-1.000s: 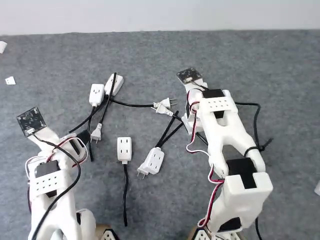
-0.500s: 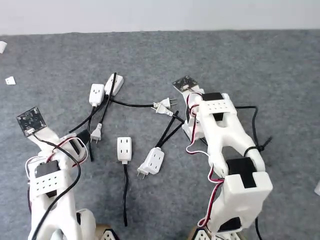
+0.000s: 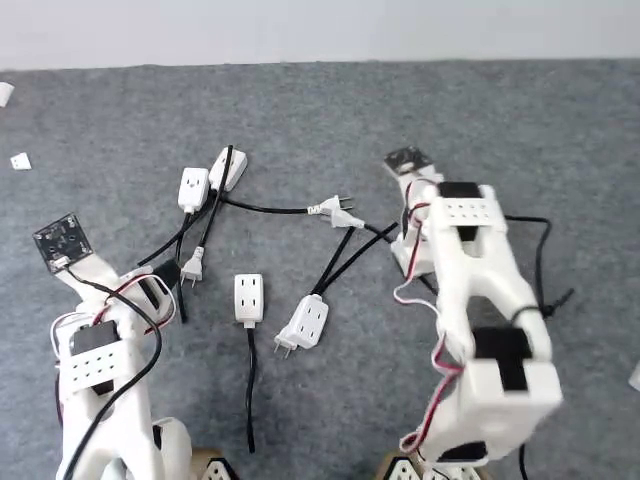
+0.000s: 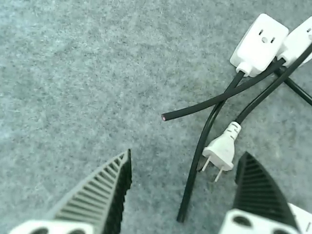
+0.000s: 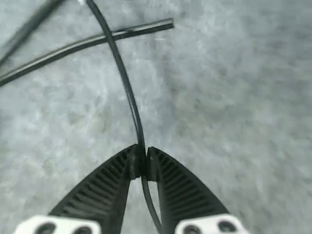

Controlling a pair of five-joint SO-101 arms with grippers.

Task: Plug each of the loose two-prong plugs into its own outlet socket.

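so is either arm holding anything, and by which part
The right gripper is shut on a black cord, gripping it mid-length, not at an end. The left gripper is open and holds nothing.

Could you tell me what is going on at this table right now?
Two robot arms sit at a grey mat strewn with plugs and sockets. The right gripper is shut on a black cord that seems to lead to a two-prong plug. The left gripper hangs open over another loose plug. The white socket between the arms has nothing plugged in.
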